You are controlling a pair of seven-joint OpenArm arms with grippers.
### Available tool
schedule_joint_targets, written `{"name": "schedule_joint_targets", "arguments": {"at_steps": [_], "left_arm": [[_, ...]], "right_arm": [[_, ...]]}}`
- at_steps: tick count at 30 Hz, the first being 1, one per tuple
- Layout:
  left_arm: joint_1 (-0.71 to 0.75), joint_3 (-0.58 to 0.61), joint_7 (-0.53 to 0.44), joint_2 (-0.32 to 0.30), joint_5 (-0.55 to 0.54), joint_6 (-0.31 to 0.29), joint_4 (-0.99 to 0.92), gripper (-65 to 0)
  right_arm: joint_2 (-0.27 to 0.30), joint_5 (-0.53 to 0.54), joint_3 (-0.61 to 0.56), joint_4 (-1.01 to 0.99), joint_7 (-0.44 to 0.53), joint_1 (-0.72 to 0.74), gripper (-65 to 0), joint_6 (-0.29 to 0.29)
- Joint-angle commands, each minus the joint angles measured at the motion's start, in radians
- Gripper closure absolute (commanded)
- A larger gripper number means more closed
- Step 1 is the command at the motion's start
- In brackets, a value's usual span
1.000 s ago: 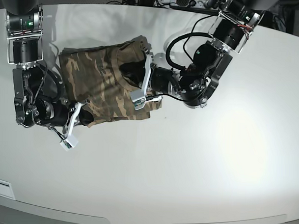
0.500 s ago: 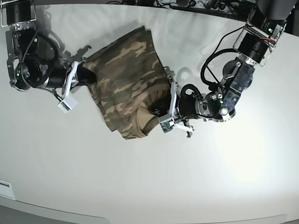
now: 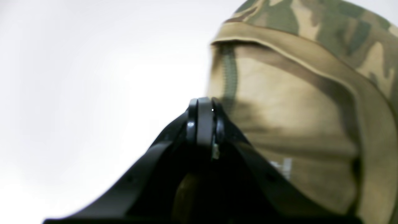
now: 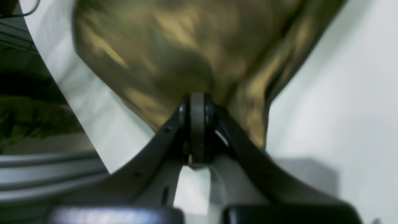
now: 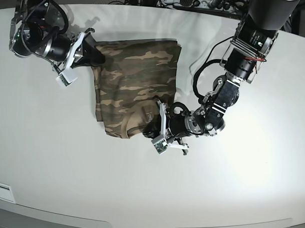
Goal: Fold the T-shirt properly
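Observation:
The camouflage T-shirt point(image 5: 138, 78) lies folded and stretched between my two grippers on the white table. At the shirt's far left corner my right gripper point(image 5: 98, 57) is shut on the cloth; its wrist view shows the pinched fabric point(image 4: 174, 46) running away from the closed tips point(image 4: 197, 98). My left gripper point(image 5: 153, 125) is shut on the shirt's near edge by the neck opening. In the left wrist view the closed tips point(image 3: 203, 104) sit at the cloth's edge, with the tan neck band point(image 3: 311, 59) and a small white label point(image 3: 281, 166) to the right.
The white table point(image 5: 240, 187) spreads wide to the right and front of the shirt. Cables and equipment point(image 5: 186, 1) line its back edge. The left arm's body point(image 5: 228, 91) reaches down from the back right.
Both grippers have carried the shirt: the right one up toward the back left, the left one down toward the front. The cloth has turned and now lies squarer between them.

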Motion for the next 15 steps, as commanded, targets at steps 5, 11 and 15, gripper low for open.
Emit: {"name": "schedule_joint_targets", "arguments": {"at_steps": [5, 11, 15], "left_arm": [[-0.077, -0.108, 0.159, 0.000, -0.250, -0.092, 0.167, 0.0], [-0.076, -0.319, 0.571, -0.019, -0.668, -0.092, 0.386, 0.0], [-0.049, -0.409, 0.803, -0.077, -1.032, -0.092, 0.425, 0.0]], "right_arm": [[0.001, 0.071, 0.161, 0.147, 0.040, 0.013, 0.0, 0.005], [0.001, 0.211, 0.357, 0.248, 0.036, 0.013, 0.0, 0.005], [0.004, 0.285, 0.456, 0.267, 0.008, 0.013, 0.0, 0.005]]}}
